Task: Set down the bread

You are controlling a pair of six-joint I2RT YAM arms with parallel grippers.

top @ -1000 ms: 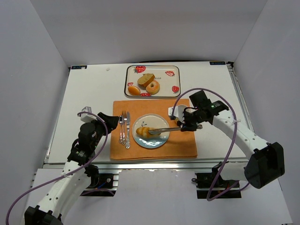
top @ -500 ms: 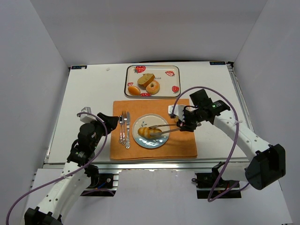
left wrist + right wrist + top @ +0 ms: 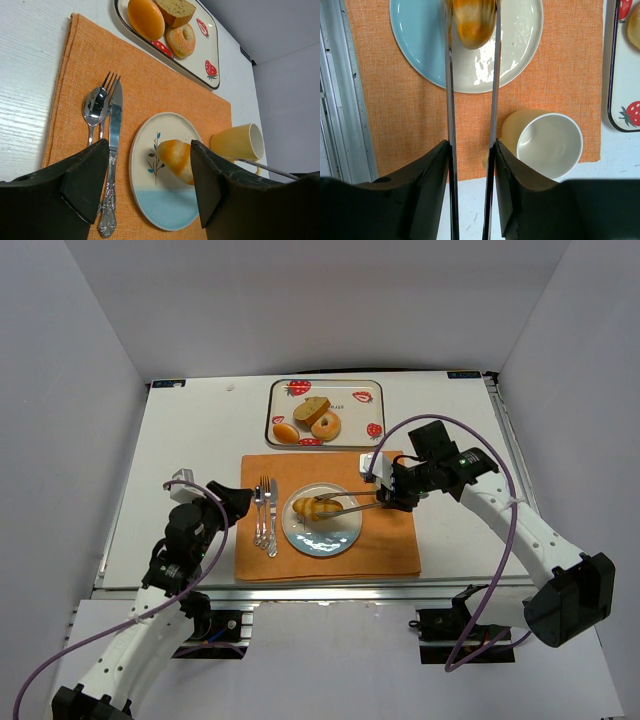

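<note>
An oblong golden bread roll (image 3: 318,507) sits between the tips of metal tongs (image 3: 355,505) over the far half of the cream-and-blue plate (image 3: 325,540). My right gripper (image 3: 392,498) holds the tong handles. In the right wrist view the two tong arms (image 3: 449,100) run from my right gripper (image 3: 471,150) up to the roll (image 3: 472,22), which they squeeze. I cannot tell whether the roll touches the plate (image 3: 520,45). My left gripper (image 3: 233,500) is open and empty to the left of the cutlery. Its view shows the roll (image 3: 177,160) on or just over the plate (image 3: 160,205).
An orange placemat (image 3: 390,545) lies under the plate. A fork, spoon and knife (image 3: 265,515) lie to the plate's left. A yellow cup (image 3: 547,142) stands on the mat's far right corner. A strawberry tray (image 3: 345,400) with other breads is at the back.
My right gripper has risen a little and shifted slightly toward the far side, carrying the tongs and roll from the plate's near left part toward its far half. The left arm has barely moved.
</note>
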